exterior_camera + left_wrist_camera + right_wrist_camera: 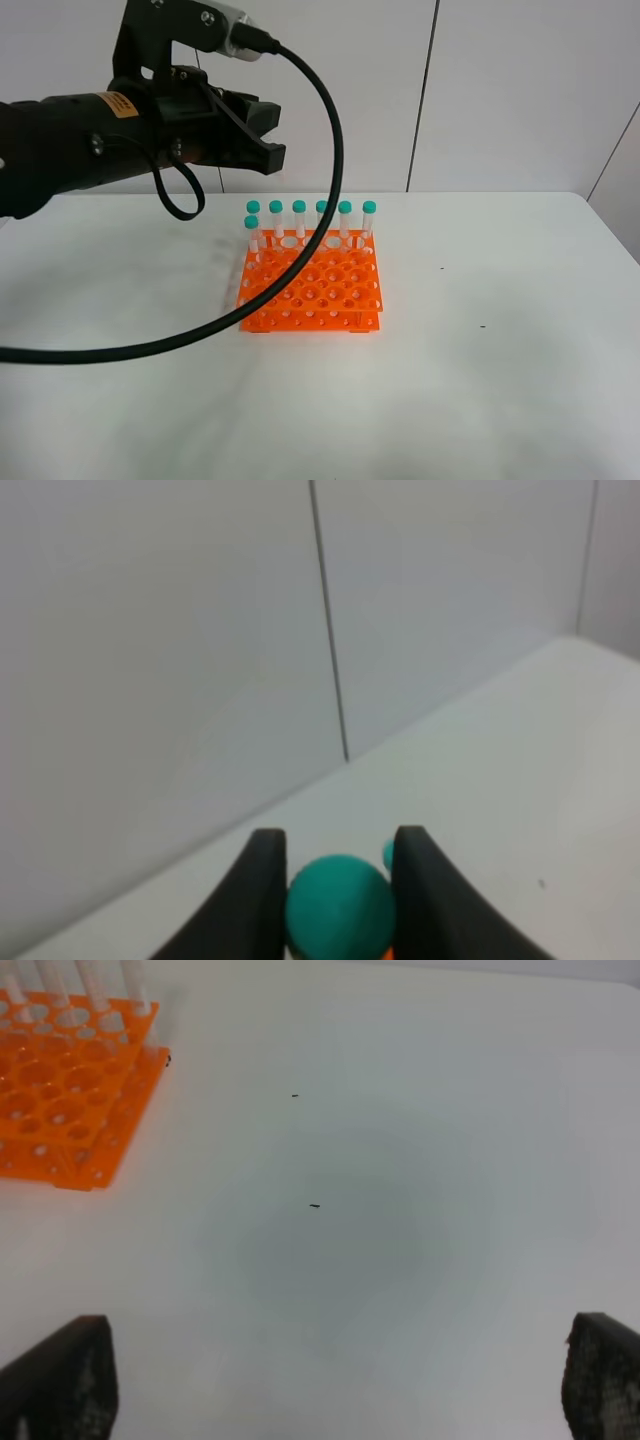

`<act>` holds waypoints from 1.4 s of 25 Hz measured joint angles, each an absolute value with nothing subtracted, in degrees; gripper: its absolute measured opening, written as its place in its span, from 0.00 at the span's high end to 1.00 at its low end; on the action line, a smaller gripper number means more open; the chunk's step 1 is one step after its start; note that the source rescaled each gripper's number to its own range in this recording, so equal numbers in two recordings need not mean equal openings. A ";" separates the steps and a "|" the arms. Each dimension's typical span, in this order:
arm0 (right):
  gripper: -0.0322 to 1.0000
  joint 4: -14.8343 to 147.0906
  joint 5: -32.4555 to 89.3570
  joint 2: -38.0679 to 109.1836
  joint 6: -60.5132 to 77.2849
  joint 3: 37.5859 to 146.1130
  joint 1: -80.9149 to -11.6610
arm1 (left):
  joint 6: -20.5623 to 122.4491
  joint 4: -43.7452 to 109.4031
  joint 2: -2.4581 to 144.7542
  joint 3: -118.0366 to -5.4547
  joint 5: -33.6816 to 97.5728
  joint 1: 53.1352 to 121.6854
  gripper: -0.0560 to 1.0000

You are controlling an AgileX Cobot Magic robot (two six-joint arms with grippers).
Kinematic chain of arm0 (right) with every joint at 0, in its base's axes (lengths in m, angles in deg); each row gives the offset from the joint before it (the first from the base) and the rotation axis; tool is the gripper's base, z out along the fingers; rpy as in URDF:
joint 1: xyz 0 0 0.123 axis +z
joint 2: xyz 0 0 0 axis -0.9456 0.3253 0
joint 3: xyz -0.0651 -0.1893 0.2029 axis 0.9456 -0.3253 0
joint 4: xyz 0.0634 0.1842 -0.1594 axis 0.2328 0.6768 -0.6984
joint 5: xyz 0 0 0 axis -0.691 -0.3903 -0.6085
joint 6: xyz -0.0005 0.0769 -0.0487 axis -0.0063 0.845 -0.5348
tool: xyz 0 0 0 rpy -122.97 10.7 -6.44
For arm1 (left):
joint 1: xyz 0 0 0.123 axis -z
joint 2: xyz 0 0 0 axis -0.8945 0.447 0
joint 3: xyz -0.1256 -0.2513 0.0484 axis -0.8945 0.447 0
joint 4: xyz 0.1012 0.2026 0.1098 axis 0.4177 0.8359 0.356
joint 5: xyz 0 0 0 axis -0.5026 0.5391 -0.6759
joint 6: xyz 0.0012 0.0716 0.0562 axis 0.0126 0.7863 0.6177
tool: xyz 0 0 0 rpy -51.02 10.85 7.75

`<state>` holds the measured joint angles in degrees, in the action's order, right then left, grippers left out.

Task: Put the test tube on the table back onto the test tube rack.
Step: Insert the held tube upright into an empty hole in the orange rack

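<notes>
In the left wrist view a teal cap of the test tube (340, 908) sits between the two black fingers of my left gripper (339, 838), which is shut on it. A sliver of orange shows beneath the cap. In the high view the left gripper (270, 150) hangs in the air above and to the left of the orange test tube rack (312, 285); I cannot make out the held tube there. Several teal-capped tubes (299, 215) stand along the rack's back row. My right gripper (330, 1390) is open over the bare white table (400, 1260), away from the rack (70, 1090).
A thick black cable (320, 200) loops from the left arm down in front of the rack to the left edge of the view. White wall panels (500, 90) stand behind the table (500, 350). Small dark specks (314, 1205) mark the tabletop.
</notes>
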<state>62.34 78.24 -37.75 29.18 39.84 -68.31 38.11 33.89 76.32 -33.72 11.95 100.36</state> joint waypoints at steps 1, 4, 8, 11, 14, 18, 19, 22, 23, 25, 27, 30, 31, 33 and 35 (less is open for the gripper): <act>0.02 62.34 78.24 -37.75 29.18 39.84 -68.31 | 38.11 34.20 77.32 -34.02 11.51 100.36 0.94; 0.02 62.34 78.24 -37.75 29.18 39.84 -68.31 | 37.47 36.97 81.06 -36.12 14.57 100.36 0.94; 0.02 62.34 78.24 -37.75 29.18 39.84 -68.31 | 31.59 42.39 86.10 -41.65 22.62 100.36 0.94; 0.02 62.34 78.24 -37.75 29.18 39.84 -68.31 | 24.99 46.63 89.86 -45.18 26.91 100.36 0.94; 0.02 62.34 78.24 -37.75 29.18 39.84 -68.31 | 19.82 49.53 93.31 -47.58 28.54 100.36 0.94; 0.02 62.34 78.24 -37.75 29.18 39.84 -68.31 | 17.56 50.37 96.23 -49.16 28.58 98.71 0.94; 0.02 62.34 78.24 -37.75 29.18 39.84 -68.31 | 17.46 50.42 96.83 -49.28 28.06 98.08 0.94; 0.02 62.39 78.24 -37.75 29.18 39.84 -68.31 | 17.33 50.56 98.25 -49.50 26.89 95.91 0.94; 0.02 62.39 78.24 -37.75 29.18 39.84 -68.31 | 17.33 50.56 98.59 -49.50 26.22 95.43 0.94; 0.02 62.39 78.24 -37.75 29.18 39.84 -68.31 | 17.41 50.82 99.06 -49.50 24.23 94.84 0.94; 0.02 62.39 78.24 -37.75 29.18 39.84 -68.31 | 18.80 51.62 99.13 -49.50 22.45 94.76 0.94; 0.02 62.39 78.24 -37.75 29.18 39.84 -68.31 | 20.22 51.84 99.13 -49.50 20.73 94.76 0.94; 0.02 62.39 78.24 -37.75 29.18 39.84 -68.31 | 20.52 51.84 99.13 -49.32 20.25 94.76 0.94; 0.02 62.39 78.24 -37.75 29.18 39.84 -68.31 | 20.51 51.84 99.13 -47.82 18.08 94.76 0.94; 0.02 62.39 78.24 -37.75 29.18 39.84 -68.31 | 20.30 51.84 99.13 -45.39 13.54 94.76 0.94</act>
<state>62.39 78.24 -37.75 29.18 39.84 -68.31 20.30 51.84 99.13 -45.39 13.54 94.76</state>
